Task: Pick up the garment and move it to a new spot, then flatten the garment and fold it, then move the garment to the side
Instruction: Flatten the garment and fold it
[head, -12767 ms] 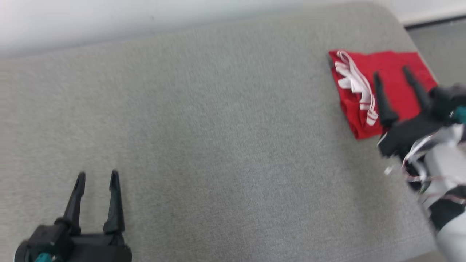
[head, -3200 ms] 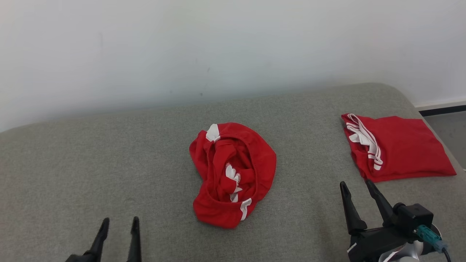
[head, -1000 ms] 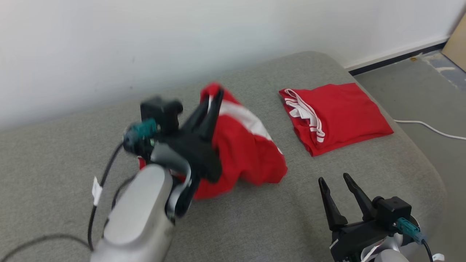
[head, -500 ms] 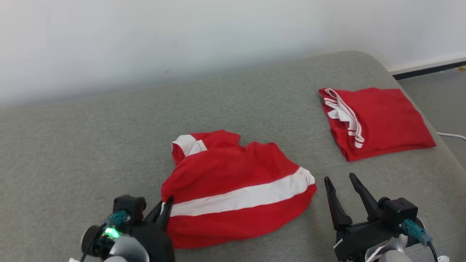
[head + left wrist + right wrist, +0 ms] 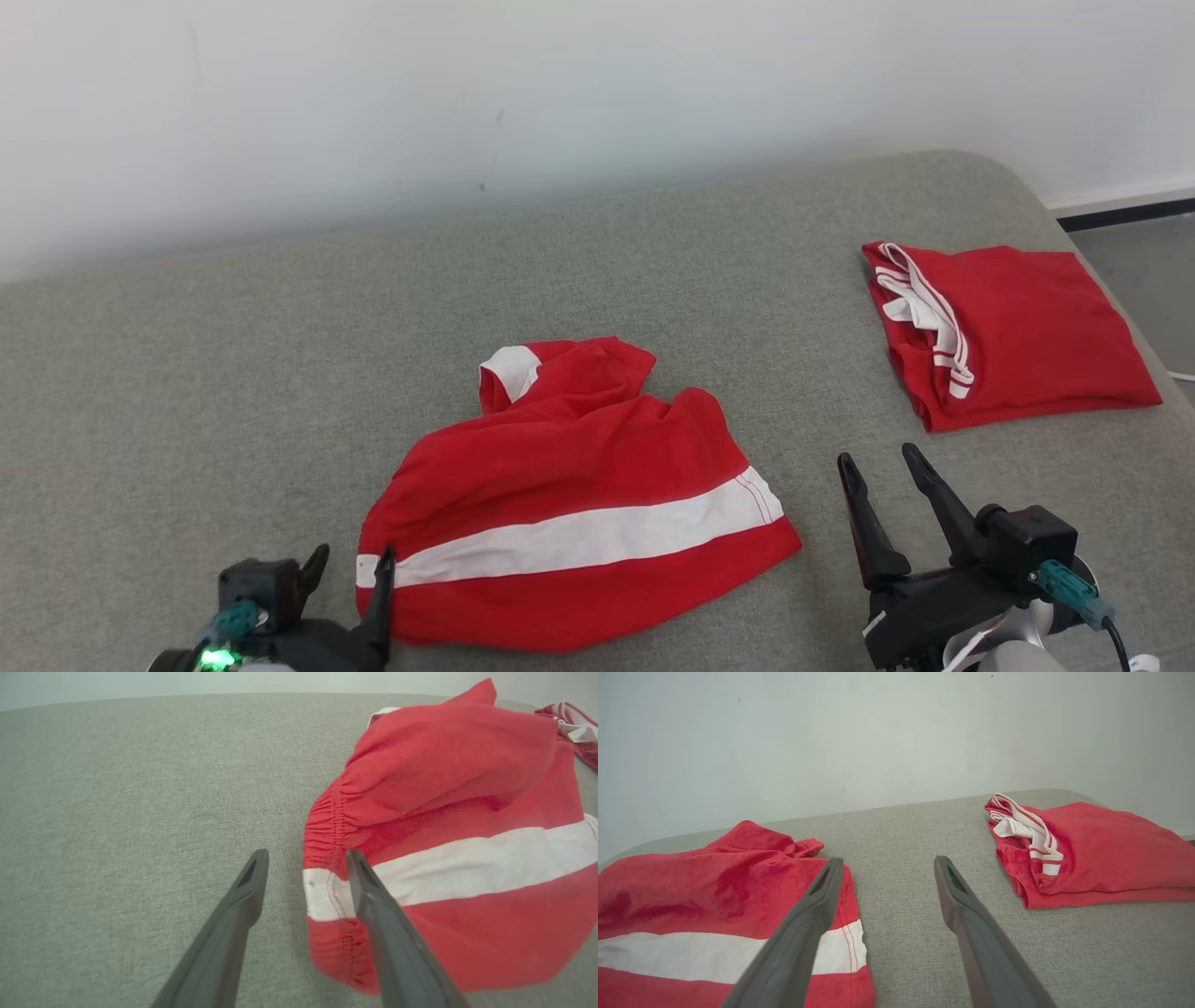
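The garment, red shorts with a white side stripe, lies loosely spread on the grey cushion, its top part still bunched. My left gripper is open at the garment's near-left corner. In the left wrist view the garment has its gathered waistband edge lying between the fingers of the left gripper, ungripped. My right gripper stands open just right of the garment. Over in the right wrist view the right gripper hovers above bare cushion, with the garment to its left.
A second red garment, folded with white trim showing, lies at the cushion's far right, seen again in the right wrist view as a folded pile. A white wall backs the cushion. Floor and a white cable lie past the right edge.
My left gripper has opened and let go of the garment's waistband corner. The garment has settled lower and flatter on the cushion. The head view has shifted slightly.
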Robot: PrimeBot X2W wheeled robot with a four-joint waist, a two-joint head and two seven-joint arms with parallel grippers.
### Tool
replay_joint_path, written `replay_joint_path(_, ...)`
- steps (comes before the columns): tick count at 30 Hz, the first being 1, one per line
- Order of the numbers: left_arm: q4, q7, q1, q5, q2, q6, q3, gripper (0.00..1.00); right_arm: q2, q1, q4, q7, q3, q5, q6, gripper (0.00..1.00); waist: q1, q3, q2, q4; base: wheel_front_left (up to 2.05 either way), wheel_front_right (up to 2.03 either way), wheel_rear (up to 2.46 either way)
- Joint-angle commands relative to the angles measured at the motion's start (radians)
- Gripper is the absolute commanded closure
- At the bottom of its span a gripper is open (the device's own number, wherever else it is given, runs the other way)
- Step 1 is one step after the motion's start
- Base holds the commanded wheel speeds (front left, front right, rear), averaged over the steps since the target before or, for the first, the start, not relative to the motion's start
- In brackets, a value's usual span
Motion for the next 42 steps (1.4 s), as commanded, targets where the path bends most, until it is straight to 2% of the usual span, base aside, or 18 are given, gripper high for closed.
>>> replay_joint_path(1,-0.011,-0.019,0.027,-0.015,0.002,0.01,0.011,0.0,-0.007,0.011,0.002,0.0,-0.004,-0.001,-0.002,0.0,0.0,-0.012,0.0,0.002,0.0,0.0,0.0)
replay_joint_path(8,-0.073,-0.168,0.103,-0.037,-0.006,0.052,0.096,0.0,-0.031,0.026,-0.008,0.007,-0.027,-0.005,-0.002,0.0,0.0,-0.044,0.0,0.017,0.0,0.0,0.0)
replay_joint_path(12,-0.169,-0.2,0.145,-0.003,-0.026,0.057,0.162,0.0,-0.043,0.028,-0.015,0.011,-0.04,-0.011,-0.002,0.0,0.0,-0.06,0.0,0.034,0.0,0.0,0.0)
replay_joint_path(16,-0.308,-0.2,0.215,0.082,-0.074,0.025,0.257,0.0,-0.049,0.032,-0.02,0.015,-0.038,-0.014,-0.002,0.0,0.0,-0.076,0.0,0.052,0.0,0.0,0.0)
replay_joint_path(19,-0.354,-0.201,0.256,0.135,-0.113,-0.017,0.322,0.0,-0.054,0.033,-0.015,0.011,-0.027,-0.005,-0.002,0.0,0.0,-0.088,0.0,0.062,0.0,0.0,0.0)
replay_joint_path(23,-0.359,-0.201,0.311,0.198,-0.155,-0.085,0.37,0.0,-0.06,0.041,0.001,0.004,-0.015,0.005,-0.002,0.0,0.0,-0.107,0.0,0.072,0.0,0.0,0.0)
replay_joint_path(28,-0.329,-0.201,0.353,0.253,-0.186,-0.145,0.408,0.0,-0.067,0.055,0.024,0.001,-0.003,0.018,-0.002,0.0,0.0,-0.126,0.0,0.078,0.0,0.0,0.0)
replay_joint_path(36,-0.304,-0.201,0.372,0.296,-0.218,-0.183,0.449,0.0,-0.068,0.066,0.049,-0.004,-0.006,0.025,-0.002,0.0,0.0,-0.139,0.0,0.078,0.0,0.0,0.0)
replay_joint_path(42,-0.303,-0.201,0.352,0.312,-0.233,-0.192,0.466,0.0,-0.059,0.071,0.043,-0.005,-0.024,0.019,-0.002,0.0,0.0,-0.141,0.0,0.075,0.0,0.0,0.0)
